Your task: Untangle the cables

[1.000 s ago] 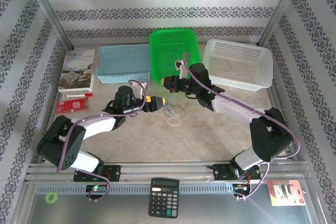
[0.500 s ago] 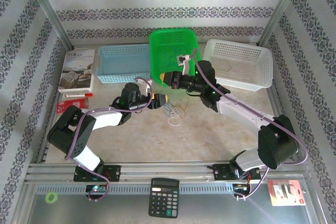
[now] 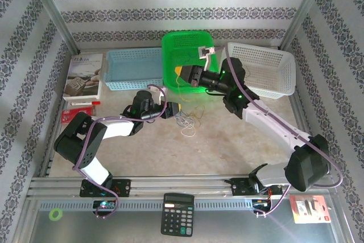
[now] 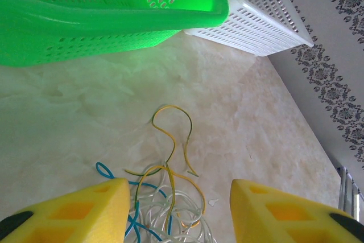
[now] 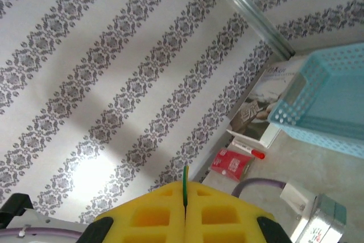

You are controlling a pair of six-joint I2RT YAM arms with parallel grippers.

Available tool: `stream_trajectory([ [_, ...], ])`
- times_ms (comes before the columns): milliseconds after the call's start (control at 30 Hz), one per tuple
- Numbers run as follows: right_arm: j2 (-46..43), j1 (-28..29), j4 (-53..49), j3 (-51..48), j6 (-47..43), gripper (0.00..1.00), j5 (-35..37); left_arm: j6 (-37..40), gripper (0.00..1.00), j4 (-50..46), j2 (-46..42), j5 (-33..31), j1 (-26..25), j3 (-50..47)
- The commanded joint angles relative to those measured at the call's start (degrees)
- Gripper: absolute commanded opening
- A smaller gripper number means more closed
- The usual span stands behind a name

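At the bottom centre of the top view a black plastic calculator [image 3: 177, 214] is seen on the ribbed metal rail, with a small green ring [image 3: 55, 214] at the lower left and a red blister pack [image 3: 310, 209] at the lower right. Farther up, on the pale, marbled table top [image 3: 227, 146], the left gripper [image 3: 174, 110] is held low at the middle of the frame, just left of the cables [image 3: 186, 120], a loose heap of thin, wiry loops in blue, yellow and clear white. In the left wrist view its blocky yellow foam fingers [image 4: 68, 211] are shown spread wide, and the heap lies on the table between and just beyond them, one yellow loop reaching toward the frame's centre. Above this, the right gripper [image 3: 180, 73] is raised over the front of the green basket [image 3: 193, 46]; in the right wrist view its yellow pads [image 5: 222, 214] are pressed flat together, and a single green-yellow cable [image 5: 185, 183] is pinched in the seam. The green basket, of glossy perforated plastic, is flanked by a pale blue basket [image 3: 133, 52] on the left and a white basket [image 3: 267, 55] on the right. A glossy booklet [image 3: 84, 75] and a red packet [image 3: 73, 116] are placed at the left edge, and striped, damask-patterned wallpaper [image 3: 182, 4] closes the top of the frame.
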Motion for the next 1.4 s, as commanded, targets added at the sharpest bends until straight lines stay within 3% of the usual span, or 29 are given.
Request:
stream_trajectory([
  [0,-2.4,-2.8,0.8,2.4,0.2,0.0,-0.3,-0.9,0.51,4.2,0.4,1.4,-1.2,-0.3],
  [400,-4.6,-23.4,-0.8,2.5,0.0,0.0,5.4,-2.7,0.84,2.2,-4.7,0.9,-1.4,-0.8],
  [500,-3.7,-28.5,-1.0,2.9,-0.2,0.0,7.9,-3.6,1.0,-0.3,-6.7,0.7,-1.4,0.7],
  [733,0.6,-35.6,-1.1,5.1,-2.2,0.0,11.9,-5.1,1.0,-14.7,-9.7,-0.5,-1.4,8.3],
  [1067,10.6,-38.2,-0.1,6.8,-6.2,0.0,17.1,-7.8,1.0,-31.3,-9.2,-10.3,-1.3,19.1],
  [1367,23.3,-39.2,0.2,13.2,-9.1,0.0,19.1,-10.8,1.0,-40.2,-5.2,-8.1,-1.0,31.0],
])
